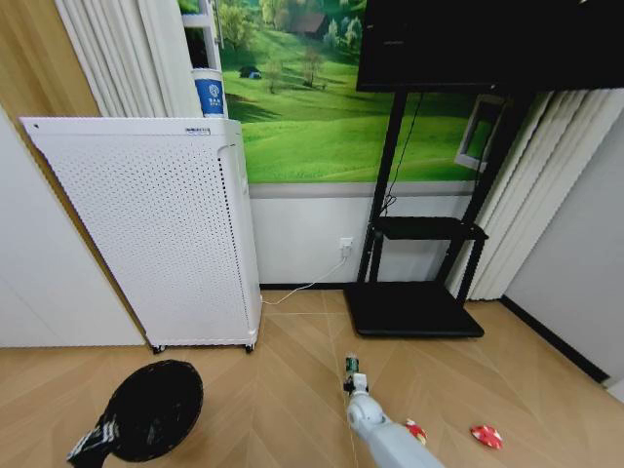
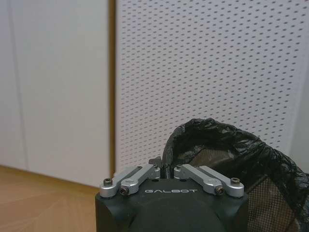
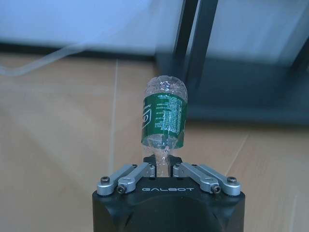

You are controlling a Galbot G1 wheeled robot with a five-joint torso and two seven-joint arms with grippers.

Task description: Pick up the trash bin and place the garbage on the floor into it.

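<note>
The black trash bin point(image 1: 151, 409), lined with a black bag, hangs tilted at the lower left over the herringbone floor point(image 1: 292, 390). My left gripper point(image 1: 93, 444) is shut on its rim. In the left wrist view the left gripper point(image 2: 165, 170) pinches the bag-covered rim of the bin point(image 2: 227, 150). My right gripper point(image 1: 353, 385) is shut on a small clear bottle with a green label point(image 1: 351, 367), held above the floor. The right wrist view shows that gripper point(image 3: 164, 168) clamped on the crushed end of the bottle point(image 3: 164, 116). Two red-and-white wrappers point(image 1: 416, 431) point(image 1: 486, 436) lie on the floor to the right.
A tall white perforated appliance point(image 1: 156, 234) on castors stands just behind the bin. A black TV stand point(image 1: 414, 307) with a flat base sits at the back right, and a white cable point(image 1: 302, 288) runs along the floor to a wall socket. A dark skirting strip point(image 1: 556, 341) edges the right wall.
</note>
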